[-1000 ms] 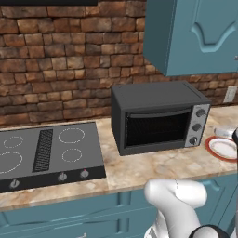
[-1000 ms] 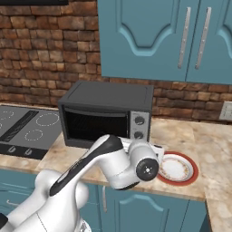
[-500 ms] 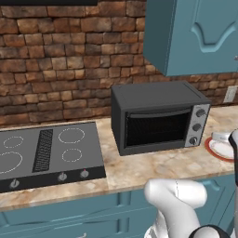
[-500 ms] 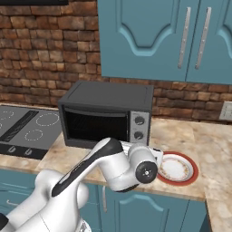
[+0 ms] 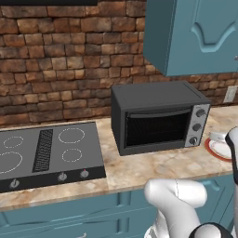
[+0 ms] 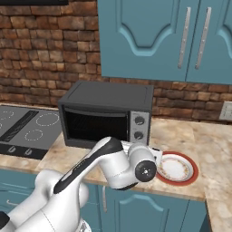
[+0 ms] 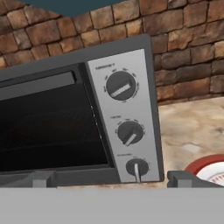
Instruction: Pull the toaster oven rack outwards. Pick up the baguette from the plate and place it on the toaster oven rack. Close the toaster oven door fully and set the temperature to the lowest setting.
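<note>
The dark grey toaster oven stands on the counter against the brick wall. Its door is shut, with the bar handle along the top edge of the dark glass. The rack and the baguette are hidden. The silver panel carries three knobs: top, middle and bottom. My gripper is open and empty, low in front of that panel, its fingertips wide apart. The red-rimmed plate lies bare to the right of the oven, beside my wrist.
A flat black cooktop lies on the counter left of the oven. Blue wall cabinets hang above. A wall socket sits at the far right. Bare marble counter stretches right of the plate.
The hand has shifted only slightly beside the plate. The oven, door and plate stand as before.
</note>
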You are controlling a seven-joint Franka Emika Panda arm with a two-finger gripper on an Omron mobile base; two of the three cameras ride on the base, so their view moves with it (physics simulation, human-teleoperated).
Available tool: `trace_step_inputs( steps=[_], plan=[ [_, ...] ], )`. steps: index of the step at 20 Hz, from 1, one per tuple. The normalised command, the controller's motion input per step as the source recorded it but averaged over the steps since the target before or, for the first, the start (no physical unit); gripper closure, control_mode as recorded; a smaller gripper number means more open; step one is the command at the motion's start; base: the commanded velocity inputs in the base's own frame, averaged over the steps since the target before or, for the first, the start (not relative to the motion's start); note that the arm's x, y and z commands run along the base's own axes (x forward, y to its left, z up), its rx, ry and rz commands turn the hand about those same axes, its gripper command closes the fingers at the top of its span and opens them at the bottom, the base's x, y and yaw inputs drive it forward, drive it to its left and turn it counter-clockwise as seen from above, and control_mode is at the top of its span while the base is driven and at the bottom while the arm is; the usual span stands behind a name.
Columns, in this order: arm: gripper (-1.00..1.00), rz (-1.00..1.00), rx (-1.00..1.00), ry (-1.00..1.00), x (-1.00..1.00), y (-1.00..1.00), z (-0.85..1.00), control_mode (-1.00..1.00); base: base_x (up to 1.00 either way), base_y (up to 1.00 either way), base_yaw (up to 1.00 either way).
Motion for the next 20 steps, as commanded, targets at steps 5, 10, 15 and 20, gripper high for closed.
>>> trace_step_inputs(
  steps=[5,10,15,20],
  plan=[
    [-1.0,0.0,0.0,0.0,0.15,0.0,0.0,-1.0,0.0,0.0,0.0],
    [-1.0,0.0,0.0,0.0,0.03,0.0,0.0,-1.0,0.0,0.0,0.0],
    [-1.0,0.0,0.02,0.0,0.08,0.0,0.21,-1.0,0.0,0.0,0.0],
    [-1.0,0.0,0.01,0.0,0.01,0.0,0.27,-1.0,0.0,0.0,0.0]
  ],
)
